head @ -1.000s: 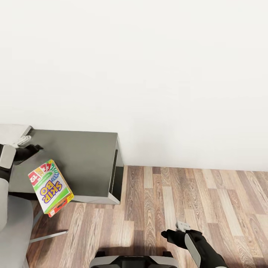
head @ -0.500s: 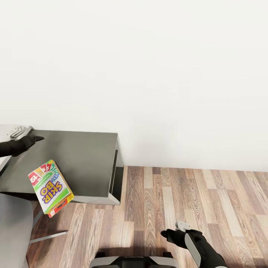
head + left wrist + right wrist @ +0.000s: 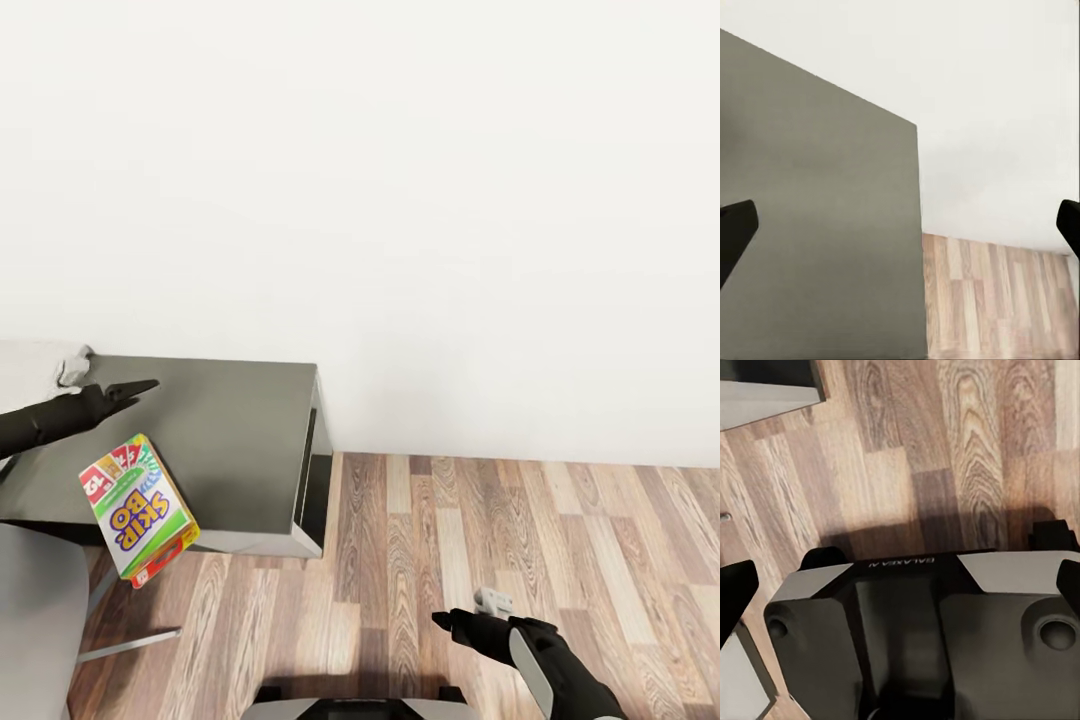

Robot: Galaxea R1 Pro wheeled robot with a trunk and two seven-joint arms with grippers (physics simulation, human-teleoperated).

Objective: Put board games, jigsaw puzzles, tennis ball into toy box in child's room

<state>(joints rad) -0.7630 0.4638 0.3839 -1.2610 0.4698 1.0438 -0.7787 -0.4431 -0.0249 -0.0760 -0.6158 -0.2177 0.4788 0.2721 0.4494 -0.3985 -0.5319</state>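
1. Dark grey desk section [image 3: 215, 440] sits at the left of the head view, with the SKIP BO board game [image 3: 137, 505] lying at its near edge, one corner jutting past the rim over the wood floor [image 3: 520, 540].
2. Over the last second the left gripper [image 3: 125, 390] has swung from the far left edge toward the middle of the dark top, and it now hangs above and behind the box, apart from it. The box itself has not moved.
3. My reading: the arm is lining up to pick up this game, so the grasp is not yet made and the toy box step lies ahead.
4. Left wrist view shows what the head view hides: both dark fingertips [image 3: 735, 229] at the frame's far sides, spread wide with nothing between them, over bare desk top.
5. Right gripper [image 3: 462, 627] idles low at the bottom right; its wrist view shows fingers wide apart above the robot's own base [image 3: 915, 615].
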